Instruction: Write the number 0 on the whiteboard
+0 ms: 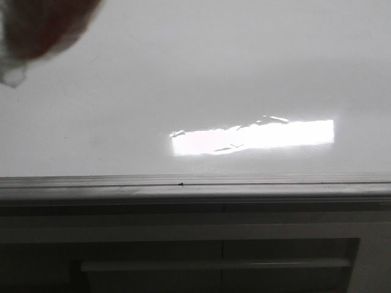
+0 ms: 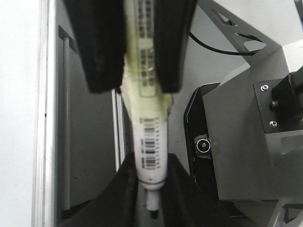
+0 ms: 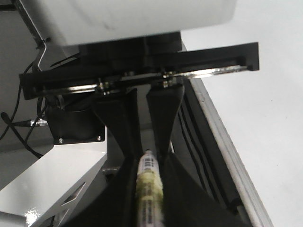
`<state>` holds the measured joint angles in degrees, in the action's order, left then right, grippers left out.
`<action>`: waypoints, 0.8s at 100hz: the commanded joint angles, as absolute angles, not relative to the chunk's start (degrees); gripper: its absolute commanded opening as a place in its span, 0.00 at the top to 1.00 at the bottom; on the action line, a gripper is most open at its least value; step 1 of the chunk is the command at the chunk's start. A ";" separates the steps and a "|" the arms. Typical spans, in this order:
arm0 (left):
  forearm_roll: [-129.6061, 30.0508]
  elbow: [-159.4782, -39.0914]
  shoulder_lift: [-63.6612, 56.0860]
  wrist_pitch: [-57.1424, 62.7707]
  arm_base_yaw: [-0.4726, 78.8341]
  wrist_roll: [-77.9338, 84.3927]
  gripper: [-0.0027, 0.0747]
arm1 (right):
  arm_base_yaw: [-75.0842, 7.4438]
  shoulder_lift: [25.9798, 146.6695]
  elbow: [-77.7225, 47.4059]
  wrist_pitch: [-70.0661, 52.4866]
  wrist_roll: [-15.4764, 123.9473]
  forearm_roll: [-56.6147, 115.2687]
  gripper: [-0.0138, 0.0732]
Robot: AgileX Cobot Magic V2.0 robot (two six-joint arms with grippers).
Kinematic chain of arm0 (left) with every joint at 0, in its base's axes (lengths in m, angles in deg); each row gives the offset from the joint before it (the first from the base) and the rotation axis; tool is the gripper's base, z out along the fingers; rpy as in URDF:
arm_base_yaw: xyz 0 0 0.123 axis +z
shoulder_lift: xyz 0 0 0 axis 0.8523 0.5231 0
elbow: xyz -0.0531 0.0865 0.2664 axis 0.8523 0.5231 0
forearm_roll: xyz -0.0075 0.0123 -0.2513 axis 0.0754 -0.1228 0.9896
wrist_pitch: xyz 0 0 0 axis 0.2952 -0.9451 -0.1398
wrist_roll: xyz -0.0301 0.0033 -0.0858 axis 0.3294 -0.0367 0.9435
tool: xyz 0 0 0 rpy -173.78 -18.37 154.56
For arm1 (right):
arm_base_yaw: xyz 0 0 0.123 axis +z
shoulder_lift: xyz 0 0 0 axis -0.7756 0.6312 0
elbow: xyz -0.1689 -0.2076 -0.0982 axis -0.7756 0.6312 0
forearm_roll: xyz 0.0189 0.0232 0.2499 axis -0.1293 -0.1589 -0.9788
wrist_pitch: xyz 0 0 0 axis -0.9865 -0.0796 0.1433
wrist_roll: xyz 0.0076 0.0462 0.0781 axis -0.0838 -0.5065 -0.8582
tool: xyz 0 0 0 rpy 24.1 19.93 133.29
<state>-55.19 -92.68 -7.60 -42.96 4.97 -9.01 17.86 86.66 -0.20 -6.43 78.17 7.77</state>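
The whiteboard [image 1: 195, 73] fills the front view above its grey edge strip [image 1: 195, 182]; no number 0 shows on it, only a bright glare patch [image 1: 253, 137]. Both grippers are off the board, past its edge, meeting tip to tip on one marker. In the left wrist view my left gripper [image 2: 150, 163] is shut round the white barcoded marker [image 2: 149, 142], whose dark tip [image 2: 152, 211] is bare. My right gripper [image 2: 139, 80] grips its yellowish part. In the right wrist view the right gripper [image 3: 148, 163] holds the marker [image 3: 149, 184], its end between the left gripper's fingers [image 3: 125, 127].
A dark, blurred shape [image 1: 36, 27] hangs close to the lens at the front view's top left. Below the edge strip lies a dark grey panelled surface [image 1: 183, 250]. The robot's white base and black cables [image 3: 19, 127] sit beside the grippers. The board's edge [image 2: 45, 118] runs alongside them.
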 commanded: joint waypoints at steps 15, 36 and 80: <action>-50.69 -94.29 -10.79 -36.83 4.63 -4.97 0.46 | 15.26 85.47 -2.03 -5.32 78.47 7.41 0.93; -51.36 -94.05 -18.79 -34.30 4.63 2.19 0.43 | 6.37 80.14 0.25 -0.21 78.47 7.65 0.92; -69.60 -73.41 -41.40 -0.15 4.74 36.68 0.90 | -5.57 64.92 18.11 -20.68 78.47 9.33 0.92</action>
<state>-65.76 -76.60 -39.53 -10.10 4.97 30.66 -5.09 65.75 16.46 -9.40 78.17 9.63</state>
